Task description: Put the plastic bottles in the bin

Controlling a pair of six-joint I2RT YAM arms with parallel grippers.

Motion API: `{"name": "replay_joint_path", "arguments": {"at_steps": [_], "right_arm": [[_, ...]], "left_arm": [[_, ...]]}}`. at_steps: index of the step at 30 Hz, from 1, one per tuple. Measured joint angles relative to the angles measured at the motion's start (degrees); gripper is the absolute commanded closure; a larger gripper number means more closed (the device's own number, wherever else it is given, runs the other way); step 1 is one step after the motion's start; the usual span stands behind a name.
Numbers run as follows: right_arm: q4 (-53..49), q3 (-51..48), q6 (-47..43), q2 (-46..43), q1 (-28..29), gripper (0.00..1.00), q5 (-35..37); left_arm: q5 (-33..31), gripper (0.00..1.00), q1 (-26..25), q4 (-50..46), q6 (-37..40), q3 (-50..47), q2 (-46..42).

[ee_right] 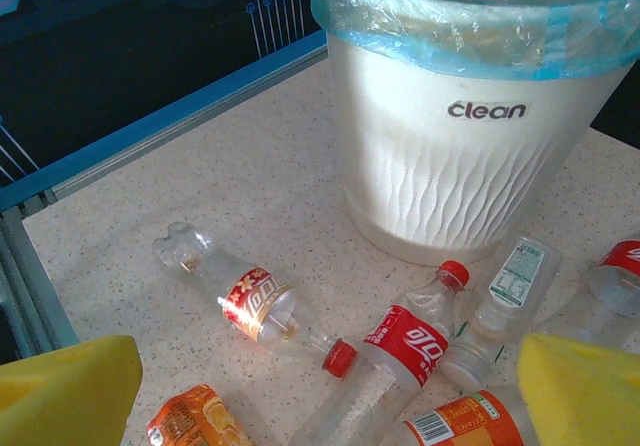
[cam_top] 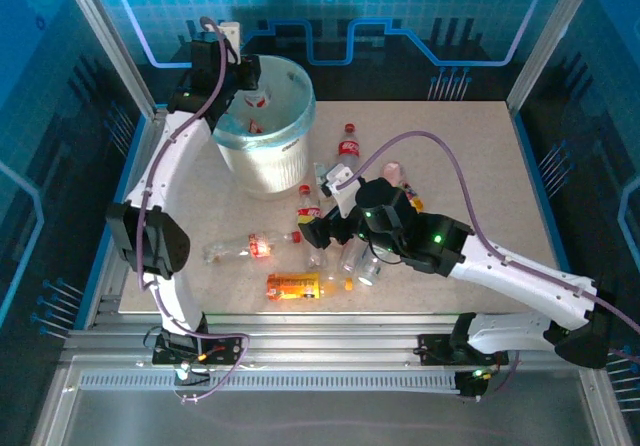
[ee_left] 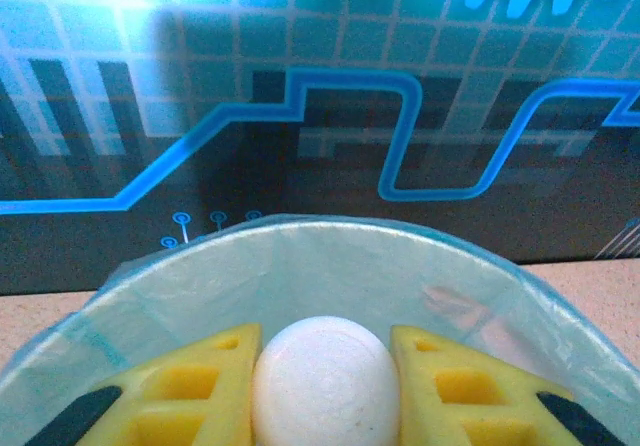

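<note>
Yellow fingers of the left claw press on both sides of a white-ended bottle, holding it just above the open mouth of the bin. From above, this claw hangs over the far left side of the bin, which stands at the back left of the table. A red-labelled bottle already lies inside.

The right claw hovers over the middle of the table with its fingers spread wide and nothing between them. Below it is a loose scatter of bottles. A clear bottle with a red-and-gold label lies on its side, its red cap beside a bottle with a red label. A small bottle with a green-and-white label lies near the foot of the bin, which is marked "clean". Orange-labelled bottles lie at the near edge, one on the left and one on the right.

The overhead view shows a red-capped bottle lying alone just right of the bin. A pink-ended bottle lies farther right.
</note>
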Motion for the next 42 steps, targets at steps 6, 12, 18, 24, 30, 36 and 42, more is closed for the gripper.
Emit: {"name": "replay_joint_path", "arguments": {"at_steps": [6, 12, 18, 24, 30, 36, 42], "right_arm": [[0.3, -0.3, 1.2, -0.7, 0.1, 0.03, 0.5], [-0.2, -1.1, 1.8, -2.8, 0.2, 0.02, 1.9], [-0.7, -1.5, 1.9, -4.0, 0.2, 0.02, 2.6], [-5.0, -0.2, 2.9, -4.9, 0.0, 0.03, 4.2], [-20.7, 12.5, 10.8, -4.8, -8.9, 0.07, 6.0], [-26.9, 13.0, 5.7, -9.4, -12.0, 0.08, 3.8], [-27.2, 6.9, -4.0, -12.5, -11.9, 0.08, -6.0]], "left_arm": [[0.9, 0.78, 0.0, -0.1, 1.0, -2.3, 2.7], [1.5, 0.39, 0.0, -1.7, 1.6, -2.8, 4.5], [1.6, 0.28, 0.0, -3.3, 1.1, -0.7, 4.5], [2.4, 0.27, 0.0, -4.6, 0.9, 1.8, 1.8], [3.2, 0.28, -1.4, -5.6, 1.4, -0.2, -9.9], [3.7, 0.28, -12.0, -2.1, 6.9, -13.6, -31.5], [5.7, 0.29, -24.2, -0.5, 14.0, -32.0, -47.9]]}}
